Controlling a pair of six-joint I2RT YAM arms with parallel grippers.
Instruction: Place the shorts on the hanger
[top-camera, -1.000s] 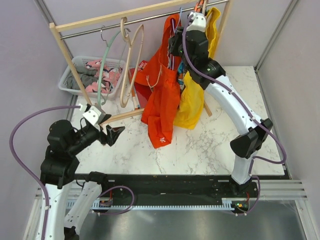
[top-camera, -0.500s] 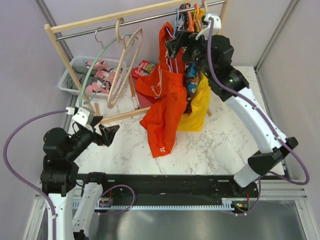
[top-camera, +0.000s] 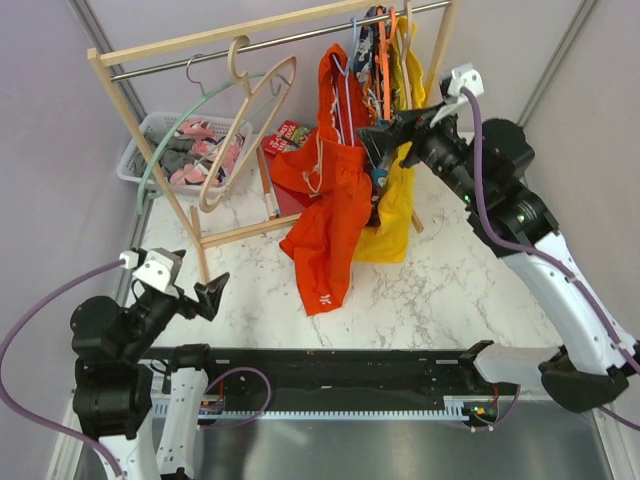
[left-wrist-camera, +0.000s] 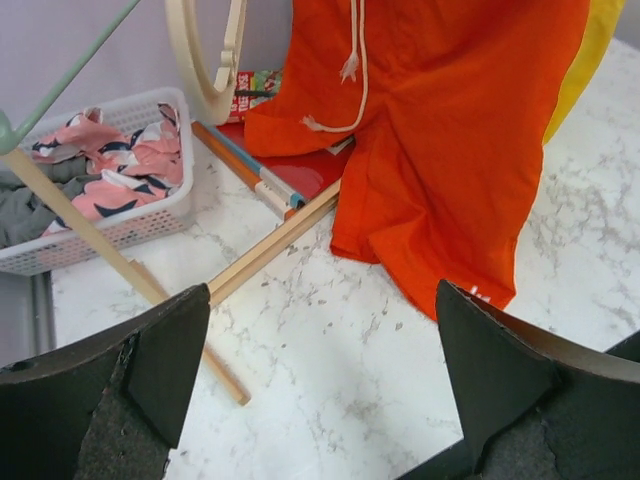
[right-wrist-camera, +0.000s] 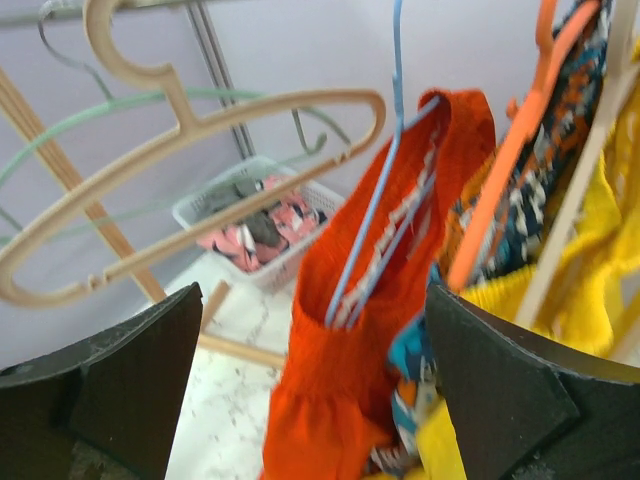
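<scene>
Under the rail (top-camera: 280, 40) in the top view, the shorts (top-camera: 325, 210) hang, one leg reaching the desk (top-camera: 440, 280); left end effector (top-camera: 205, 293) and right end effector (top-camera: 383, 140) both gape wide, empty. Left wrist: limp, light cloth, likely slippery. Right wrist: the hanger (right-wrist-camera: 385, 190) threads the waistband, and the thick bunched elastic there seems the surest hold.

Your left arm (top-camera: 112, 335) sits folded low by its base, left gripper (top-camera: 210, 290) aimed forward, jaws spread wide with nothing between them. Your right arm (top-camera: 548, 275) reaches high and far out, right gripper (top-camera: 378, 146) pointing left, jaws also wide apart, gripping nothing.
</scene>
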